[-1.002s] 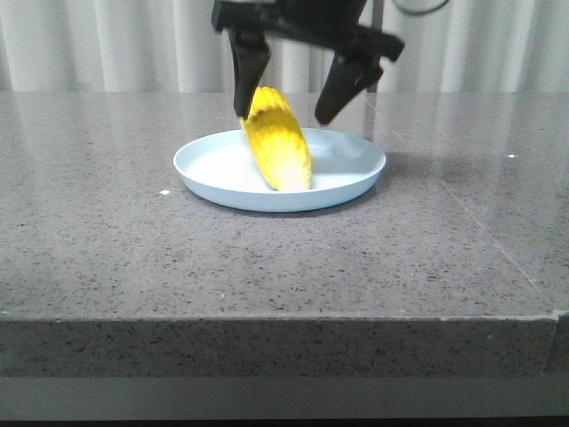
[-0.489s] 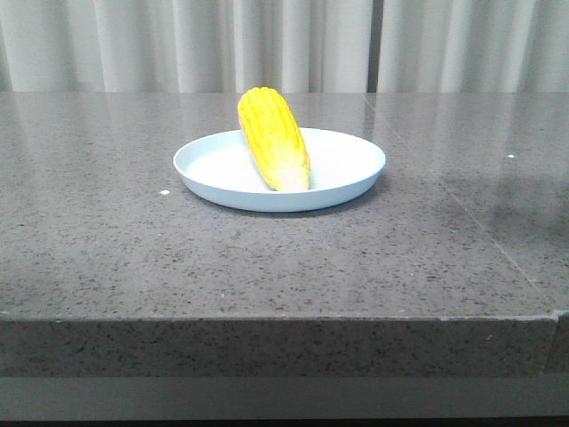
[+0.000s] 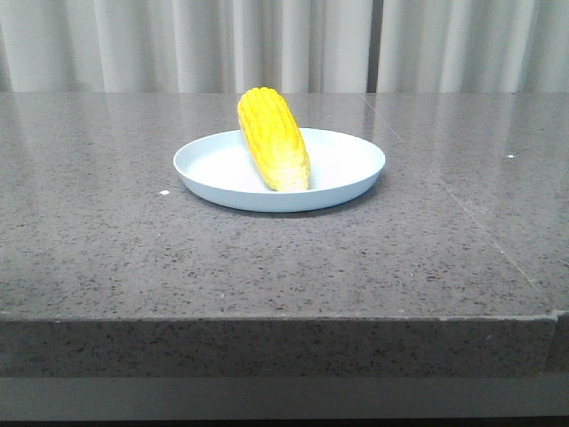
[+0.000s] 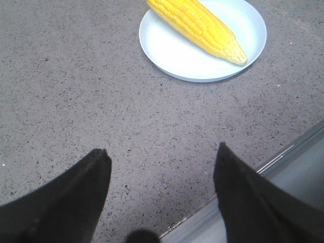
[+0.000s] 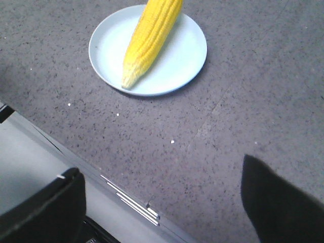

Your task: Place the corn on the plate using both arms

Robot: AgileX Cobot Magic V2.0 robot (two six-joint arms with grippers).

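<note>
The yellow corn lies in the pale-blue plate, its thick end propped over the far rim and its pale tip toward the front. It also shows in the left wrist view on the plate and in the right wrist view on the plate. My left gripper is open and empty, well back from the plate above the table's front edge. My right gripper is open and empty, also back over the front edge. Neither gripper shows in the front view.
The grey speckled stone table carries the plate near its middle. Its front edge runs across the front view, and shows as a metal-trimmed edge in the right wrist view. White curtains hang behind.
Earlier a gripper stood open over the corn above the plate; it has since withdrawn out of the front view. The corn and plate have not moved.
</note>
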